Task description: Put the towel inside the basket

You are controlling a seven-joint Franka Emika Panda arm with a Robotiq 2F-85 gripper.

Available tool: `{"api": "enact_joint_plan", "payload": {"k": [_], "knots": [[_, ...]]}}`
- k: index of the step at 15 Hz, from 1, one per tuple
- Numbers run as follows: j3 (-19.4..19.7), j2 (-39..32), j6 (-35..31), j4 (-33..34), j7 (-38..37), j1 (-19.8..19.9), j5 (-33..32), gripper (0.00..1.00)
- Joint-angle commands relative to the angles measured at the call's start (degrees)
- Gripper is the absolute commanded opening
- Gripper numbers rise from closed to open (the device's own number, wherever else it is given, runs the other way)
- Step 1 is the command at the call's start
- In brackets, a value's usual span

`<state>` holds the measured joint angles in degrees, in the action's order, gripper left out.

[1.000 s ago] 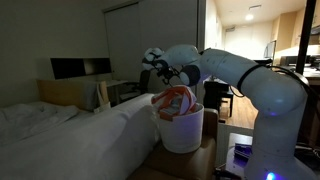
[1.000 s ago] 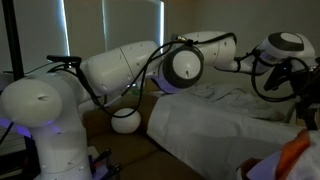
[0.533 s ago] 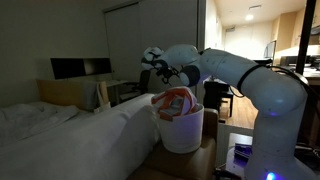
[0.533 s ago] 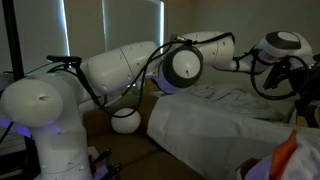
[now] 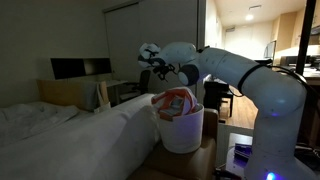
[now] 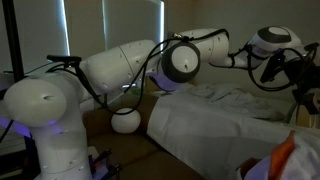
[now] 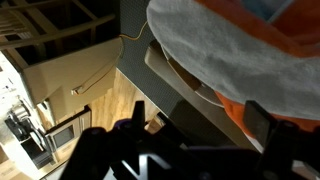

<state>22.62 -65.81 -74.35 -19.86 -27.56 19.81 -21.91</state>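
Hanging in the upper middle of the frame in an exterior view, the claw is up and to the left of the basket, with open air between it and the rim. Its fingers stand apart with nothing between them; the wrist view shows them as dark shapes spread wide along the bottom edge.

The towel is in the basket, bunched into an orange-red and white heap that rises above the rim. In the wrist view the cloth fills the upper right, bulging over the pale band of the basket's edge, and wooden floor shows at centre left. In an exterior view only an orange corner of the towel peeks in at the lower right.

The basket stands at lower centre, tight against the side of the bed on its left and close to the thick white arm that rises at the right edge. That leaves it hemmed in on its left, but open at the front and from above. The room over the white bedsheet is free. A dark screen sits at middle left, well behind the bed. A round white ball lies by the bed's edge, below the arm's long reach.
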Motion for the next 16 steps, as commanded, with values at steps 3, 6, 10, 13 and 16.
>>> {"api": "enact_joint_plan", "payload": {"k": [3,6,10,13,16], "knots": [[2.3,1.8,-5.3,0.0,1.9,-3.0,-3.5,1.00],[3.1,2.6,-9.2,0.1,3.5,-4.9,-5.6,1.00],[3.9,3.3,-12.4,0.1,4.0,-7.3,-7.3,1.00],[3.7,2.9,-11.4,0.1,1.8,-7.5,-6.6,1.00],[3.8,2.9,-11.4,0.1,1.8,-7.6,-6.6,1.00]]}}
